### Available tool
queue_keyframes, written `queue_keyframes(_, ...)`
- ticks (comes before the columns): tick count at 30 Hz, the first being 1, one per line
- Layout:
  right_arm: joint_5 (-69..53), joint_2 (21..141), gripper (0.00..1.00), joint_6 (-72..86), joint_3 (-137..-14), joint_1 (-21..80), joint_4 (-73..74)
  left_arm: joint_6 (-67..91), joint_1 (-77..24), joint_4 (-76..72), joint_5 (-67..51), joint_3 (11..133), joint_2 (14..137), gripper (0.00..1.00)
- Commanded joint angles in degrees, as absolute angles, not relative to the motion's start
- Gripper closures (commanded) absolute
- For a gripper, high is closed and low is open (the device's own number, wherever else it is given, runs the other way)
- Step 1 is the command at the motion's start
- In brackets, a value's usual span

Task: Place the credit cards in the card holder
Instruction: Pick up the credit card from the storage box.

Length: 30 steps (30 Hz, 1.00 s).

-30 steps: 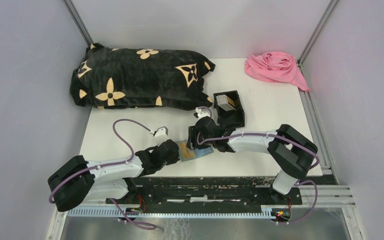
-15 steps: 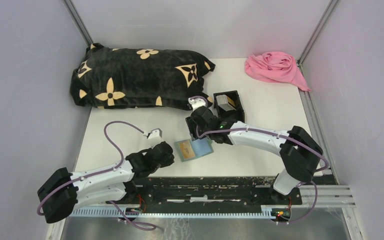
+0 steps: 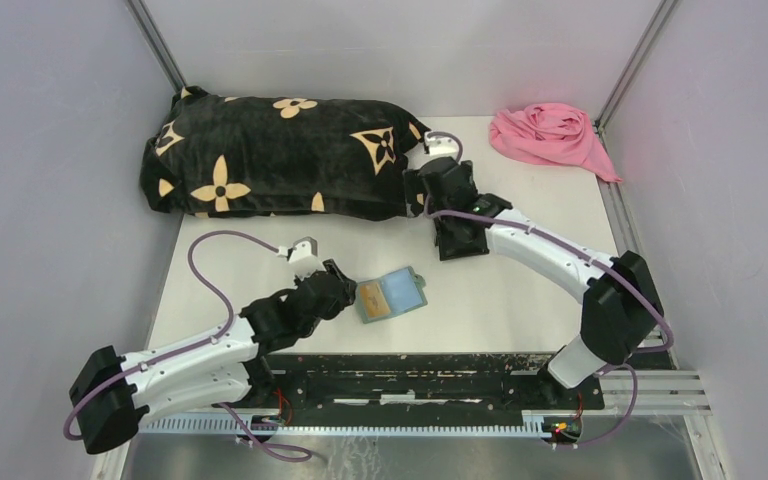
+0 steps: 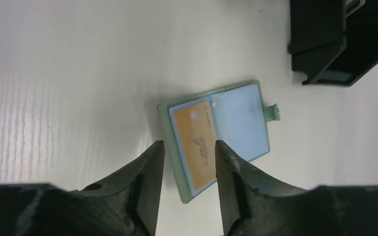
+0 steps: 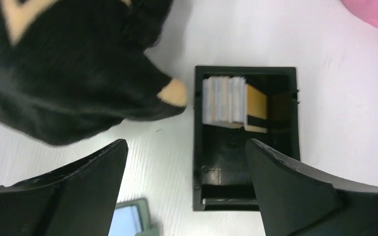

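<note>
The card holder [image 3: 391, 294] lies opened flat on the white desk [image 3: 520, 300], close to the near edge and about midway along it. A tan credit card [image 4: 197, 142] sits on one half. The other half is pale blue, and I cannot tell whether that is a card or bare lining; its snap tab sticks out on that side. The left arm reaches low and long from its base towards the holder. The left tool [image 3: 338, 292] sits just beside the holder's tan end, and from the wrist view its fingers [image 4: 150, 172] stand apart with nothing clamped, the holder's end showing in the gap between them. The right arm stretches far forward in a long arc, with its wrist bent down over the black box [image 3: 460, 240]. The box stands right of the desk's middle, beside the right end of the black flowered pillow [image 3: 270, 155]. The right tool [image 5: 186, 145] is spread wide and empty above the box. The rest of the credit cards [image 5: 224, 101] stand on edge packed against the box's far wall. A pink cloth [image 3: 550, 135] is crumpled in the far right corner.
</note>
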<state>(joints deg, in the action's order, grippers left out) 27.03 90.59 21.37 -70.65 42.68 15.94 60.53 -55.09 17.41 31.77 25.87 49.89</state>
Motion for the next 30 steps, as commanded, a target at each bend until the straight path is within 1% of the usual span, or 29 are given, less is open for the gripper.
queue_keyframes(1, 22.1, 91.9, 0.00, 20.2, -74.7, 38.5, 14.3, 56.3, -55.2, 10.0, 37.2, 28.6, 51.0, 0.41)
queue_keyframes(2, 21.8, 92.4, 0.00, 20.1, -75.3, 37.8, 14.2, 55.7, -55.3, 9.1, 37.4, 29.1, 51.8, 0.34)
queue_keyframes(4, 21.6, 93.5, 0.00, 20.1, -76.3, 36.3, 14.1, 55.4, -55.2, 8.2, 37.9, 30.6, 54.5, 0.29)
queue_keyframes(5, 21.2, 94.2, 0.00, 20.1, -76.5, 35.6, 13.9, 55.9, -55.3, 7.9, 38.6, 30.9, 56.4, 0.24)
queue_keyframes(6, 21.0, 94.8, 0.00, 20.3, -76.7, 34.9, 13.9, 56.4, -55.4, 7.3, 39.4, 31.2, 57.7, 0.06)
queue_keyframes(7, 20.9, 95.4, 0.00, 20.6, -76.9, 34.2, 13.9, 56.2, -55.4, 6.2, 39.5, 31.2, 59.0, 0.00)
queue_keyframes(11, 19.2, 97.6, 0.07, 21.3, -77.2, 31.8, 13.7, 54.7, -55.4, 4.2, 36.5, 32.4, 63.8, 0.00)
queue_keyframes(14, 17.2, 98.9, 0.09, 21.8, -76.9, 29.9, 13.0, 54.4, -55.5, 3.4, 35.2, 33.0, 65.9, 0.04)
queue_keyframes(18, 13.5, 99.9, 0.13, 23.4, -75.5, 27.3, 11.0, 51.7, -55.5, 5.0, 34.6, 34.9, 67.8, 0.13)
queue_keyframes(19, 12.1, 100.2, 0.13, 24.0, -75.3, 26.5, 10.5, 51.7, -55.4, 5.0, 34.8, 34.9, 67.9, 0.17)
queue_keyframes(23, 7.7, 101.3, 0.15, 26.1, -74.1, 24.0, 8.6, 50.7, -55.5, 2.7, 35.2, 33.6, 67.1, 0.43)
queue_keyframes(24, 6.9, 101.5, 0.15, 26.6, -73.9, 23.6, 8.4, 50.7, -55.4, 2.3, 35.3, 33.2, 66.8, 0.46)
queue_keyframes(25, 6.2, 101.8, 0.15, 26.9, -73.7, 23.2, 8.1, 50.6, -55.4, 1.8, 35.4, 32.9, 66.6, 0.45)
queue_keyframes(27, 4.9, 102.1, 0.15, 27.5, -73.2, 22.5, 7.4, 50.5, -55.4, 1.3, 35.9, 32.4, 66.0, 0.38)
queue_keyframes(28, 4.2, 102.3, 0.16, 27.8, -72.9, 22.0, 7.0, 50.0, -55.3, 0.9, 35.9, 32.3, 65.6, 0.20)
queue_keyframes(29, 3.6, 102.7, 0.16, 28.2, -72.9, 21.7, 6.9, 49.7, -55.4, 0.7, 36.0, 32.2, 65.4, 0.05)
queue_keyframes(30, 2.8, 103.1, 0.16, 28.5, -72.9, 21.4, 6.8, 49.4, -55.3, 0.4, 36.0, 32.1, 65.1, 0.02)
